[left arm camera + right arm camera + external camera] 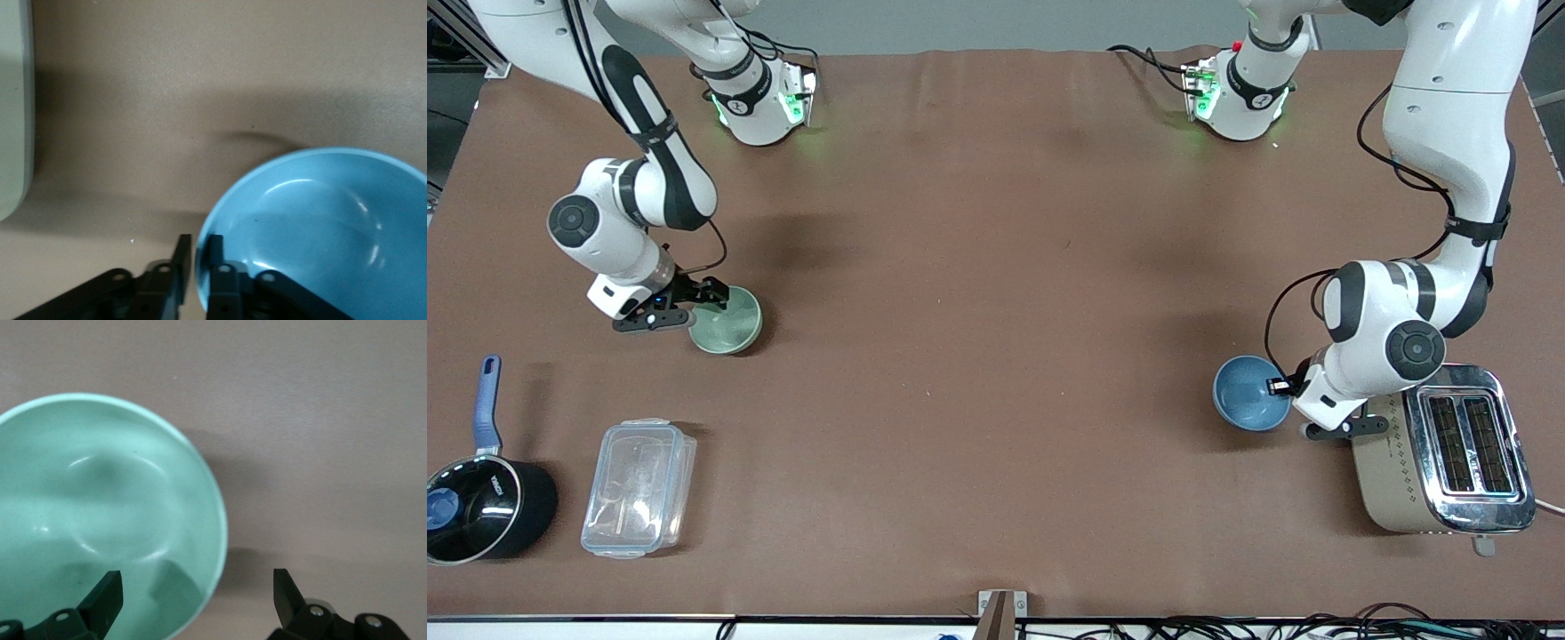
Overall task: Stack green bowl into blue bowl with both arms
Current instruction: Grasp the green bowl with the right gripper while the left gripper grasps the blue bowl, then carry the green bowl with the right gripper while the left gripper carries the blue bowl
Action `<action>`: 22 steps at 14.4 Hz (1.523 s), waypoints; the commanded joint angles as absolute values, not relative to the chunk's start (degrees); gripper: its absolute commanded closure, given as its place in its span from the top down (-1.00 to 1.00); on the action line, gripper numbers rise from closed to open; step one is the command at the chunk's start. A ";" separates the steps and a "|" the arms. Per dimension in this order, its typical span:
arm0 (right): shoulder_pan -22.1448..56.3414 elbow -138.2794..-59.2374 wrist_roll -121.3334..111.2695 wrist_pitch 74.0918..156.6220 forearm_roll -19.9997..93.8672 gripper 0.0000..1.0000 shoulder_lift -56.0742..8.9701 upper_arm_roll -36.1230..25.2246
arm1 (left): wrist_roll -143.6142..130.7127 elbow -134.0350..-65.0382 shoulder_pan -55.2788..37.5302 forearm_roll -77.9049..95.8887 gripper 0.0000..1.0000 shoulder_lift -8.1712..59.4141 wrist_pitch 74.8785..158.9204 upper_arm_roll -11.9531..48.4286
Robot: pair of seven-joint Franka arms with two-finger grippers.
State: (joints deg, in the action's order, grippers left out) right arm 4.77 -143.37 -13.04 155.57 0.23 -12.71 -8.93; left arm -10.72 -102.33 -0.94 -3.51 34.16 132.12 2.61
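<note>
The green bowl (pixel 727 323) sits on the brown table toward the right arm's end. My right gripper (pixel 687 307) is open at its rim. In the right wrist view the right gripper (pixel 197 593) straddles the rim of the green bowl (pixel 100 507), one finger over the inside and one outside, neither touching. The blue bowl (pixel 1249 392) sits toward the left arm's end, beside the toaster. My left gripper (pixel 1286 388) is closing on its rim. In the left wrist view the left gripper (pixel 198 257) is closing on the edge of the blue bowl (pixel 320 227).
A silver toaster (pixel 1440 453) stands right beside the left gripper; its pale side shows in the left wrist view (pixel 12 107). A black saucepan with a blue handle (pixel 480 507) and a clear plastic container (pixel 639 487) stand nearer the front camera than the green bowl.
</note>
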 commanded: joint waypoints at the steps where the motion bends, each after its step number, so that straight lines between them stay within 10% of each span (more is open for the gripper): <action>1: 4.83 -145.90 -14.06 157.76 1.23 0.85 -11.69 -8.09 | -11.51 -100.03 -0.97 -3.96 -1.00 34.63 131.58 2.72; 7: 4.66 -145.55 -14.06 157.68 1.14 -0.07 -11.69 -8.00 | -14.39 -93.01 -2.10 4.30 -0.99 31.29 118.94 13.95; 10: 4.13 -144.94 -13.71 157.24 1.23 -1.00 -11.69 -8.00 | -26.33 -89.58 -4.21 4.48 -0.99 32.95 118.21 21.33; 16: 3.95 -141.08 -13.62 151.55 1.32 -1.00 -11.43 -7.91 | -39.10 -80.43 -18.97 3.78 -0.96 41.91 120.84 21.45; 22: 6.24 -124.75 -14.59 124.41 10.01 -1.00 -9.41 -8.00 | -44.47 -80.51 -27.15 3.61 -0.87 47.10 128.84 19.08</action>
State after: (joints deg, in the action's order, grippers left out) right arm 5.52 -130.01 -13.68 131.83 7.24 -10.74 -8.04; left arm -42.84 -82.49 -24.43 3.60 45.14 128.02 20.93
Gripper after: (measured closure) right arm 0.943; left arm 0.938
